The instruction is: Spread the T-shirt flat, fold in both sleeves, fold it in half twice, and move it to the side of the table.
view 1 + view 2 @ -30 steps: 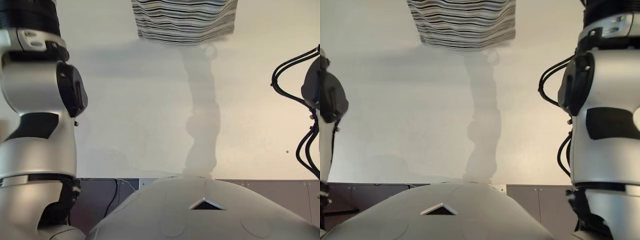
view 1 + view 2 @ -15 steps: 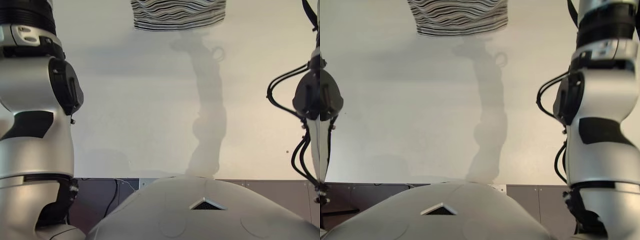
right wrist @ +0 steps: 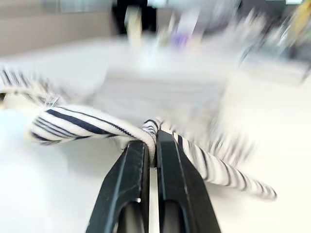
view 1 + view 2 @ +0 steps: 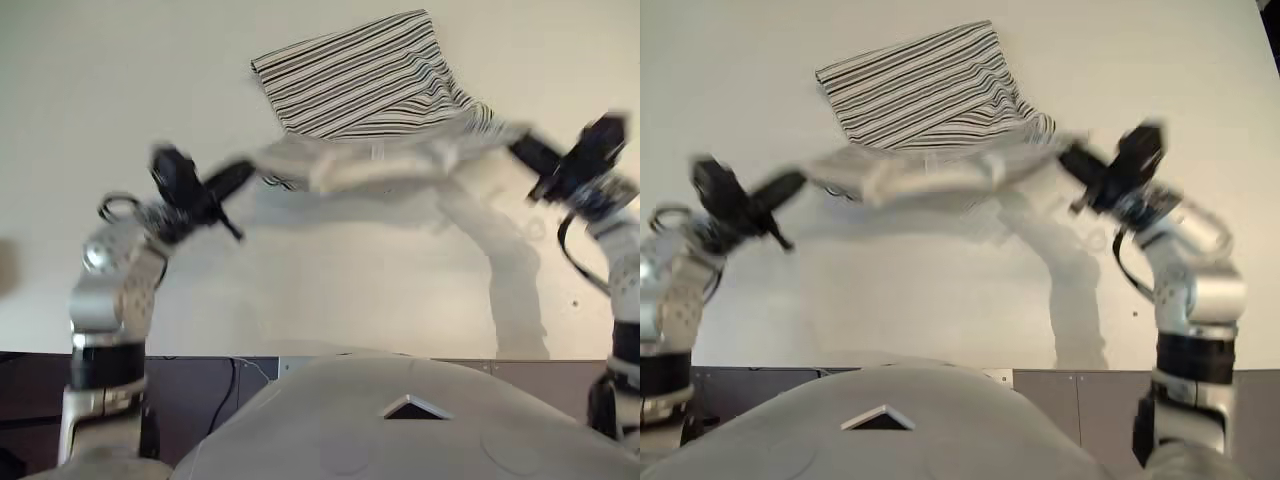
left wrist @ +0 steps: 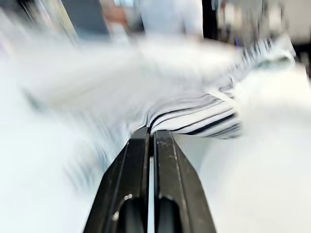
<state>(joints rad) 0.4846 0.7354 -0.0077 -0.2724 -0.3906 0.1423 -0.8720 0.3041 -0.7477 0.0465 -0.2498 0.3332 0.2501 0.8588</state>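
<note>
Nothing written can be read here: no words, numbers, labels or signs. The T-shirt [image 4: 360,85], in the upper middle of the frame, bears only dark and light stripes, and where it shows blurred, no print can be made out on it.

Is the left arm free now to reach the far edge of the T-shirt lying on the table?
Probably not. The left tool is shut on the near edge of the T-shirt, holding it above the table; it would have to let go first.
</note>
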